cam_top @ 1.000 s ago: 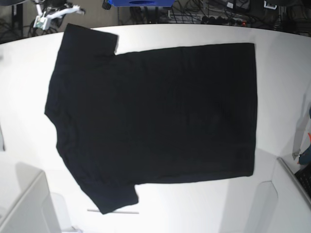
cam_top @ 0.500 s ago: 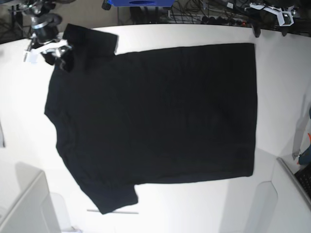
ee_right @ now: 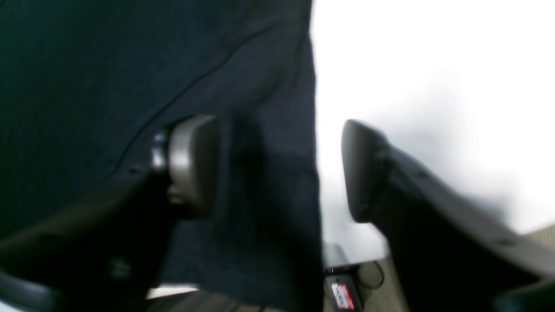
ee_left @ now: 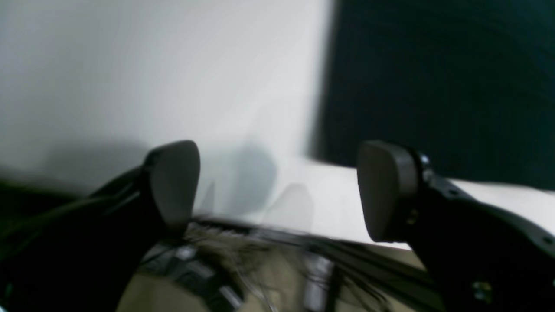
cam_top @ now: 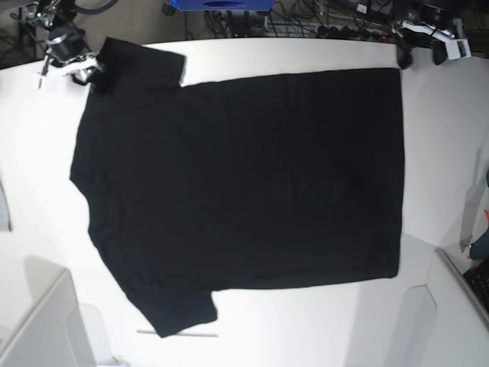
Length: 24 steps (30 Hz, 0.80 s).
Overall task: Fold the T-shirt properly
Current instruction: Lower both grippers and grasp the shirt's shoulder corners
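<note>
blurred cables [ee_left: 243, 264], T-shirt [ee_right: 130, 86] edge cut off

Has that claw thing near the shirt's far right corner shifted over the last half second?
Yes. The left tool has moved down, nearer the T-shirt corner by the table edge; half a second ago it sat higher and farther out.

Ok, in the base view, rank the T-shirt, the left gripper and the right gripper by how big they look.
1. T-shirt, by far the largest.
2-3. Left gripper and right gripper: both small at the table's far corners, too alike to rank.
</note>
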Tool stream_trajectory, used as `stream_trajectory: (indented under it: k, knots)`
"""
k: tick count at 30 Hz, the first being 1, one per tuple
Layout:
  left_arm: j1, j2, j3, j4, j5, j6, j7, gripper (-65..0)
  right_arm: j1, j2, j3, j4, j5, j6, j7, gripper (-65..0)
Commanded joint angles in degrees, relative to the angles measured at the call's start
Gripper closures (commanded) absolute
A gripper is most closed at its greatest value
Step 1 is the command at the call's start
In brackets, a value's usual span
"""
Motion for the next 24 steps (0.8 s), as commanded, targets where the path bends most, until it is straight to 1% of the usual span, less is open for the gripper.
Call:
stream_trajectory:
  k: [1, 3, 4, 8, 9, 12, 13, 16, 19, 22, 23, 24]
  knots:
    - [0.3, -0.5, -0.4, 0.6, -0.4, -0.9, 0.2, -53.2, -1.3, 0.1, -0.1, 0.3, -0.2, 0.6, -0.9, -29.6]
    - [-0.8, -0.1, -0.4, 0.6, -0.4, -1.5, 2.9, -53.3, -2.1, 0.4, -2.0, 0.3, -0.2, 0.8, -0.9, -24.8]
    - [-1.6, 0.4, -0.5, 0.6, -0.4, -1.5, 3.8, -53.3, -2.4, 0.6, -2.7, 0.2, -0.2, 0.8, -0.9, -23.4]
    - [-3.9, 2.2, -0.4, 0.0, -0.4, -1.5, 5.5, -53.3, -2.5, 0.2, -2.9, 0.2, -0.2, 0.8, -0.6, -20.6]
    - [-4.4, 2.7, -0.4, 0.0, -0.4, -1.5, 6.1, -53.3, -2.5, 0.2, -2.9, 0.2, -0.2, 0.8, -0.6, -17.4]
    - [-6.9, 3.9, -0.3, 0.0, -0.4, -1.5, 9.9, -53.3, -2.5, 0.2, -2.9, 0.2, -0.2, 0.9, -0.7, -0.9]
    - [-7.8, 4.4, -0.5, 0.0, -0.3, -1.5, 11.6, -53.3, -2.5, 0.2, -2.9, 0.2, -0.2, 0.9, -0.8, 0.0]
    - [-10.1, 5.2, -0.5, -0.1, -0.1, -1.5, 15.5, -53.3, -2.5, 0.2, -2.9, 0.2, -0.2, 0.9, -0.8, 0.0]
    - [-11.7, 5.2, -0.3, -1.6, -0.1, -1.5, 17.3, -53.3, -2.5, 0.2, -3.0, 0.2, -0.2, 0.9, -0.8, 0.0]
    - [-12.6, 5.2, 0.1, -3.5, -0.1, -1.5, 17.4, -52.7, -2.5, 0.3, -3.0, 0.2, -0.2, 0.9, -0.8, 0.0]
    - [-12.8, 5.2, 0.2, -3.8, -0.1, -1.5, 17.4, -50.2, -2.5, 0.4, -3.0, 0.2, -0.2, 0.9, -0.8, 0.0]
    - [-12.9, 5.2, 0.2, -4.1, -0.1, -1.5, 17.4, -43.9, -2.5, 0.4, -3.0, 0.2, -0.2, 0.9, -0.8, 0.0]
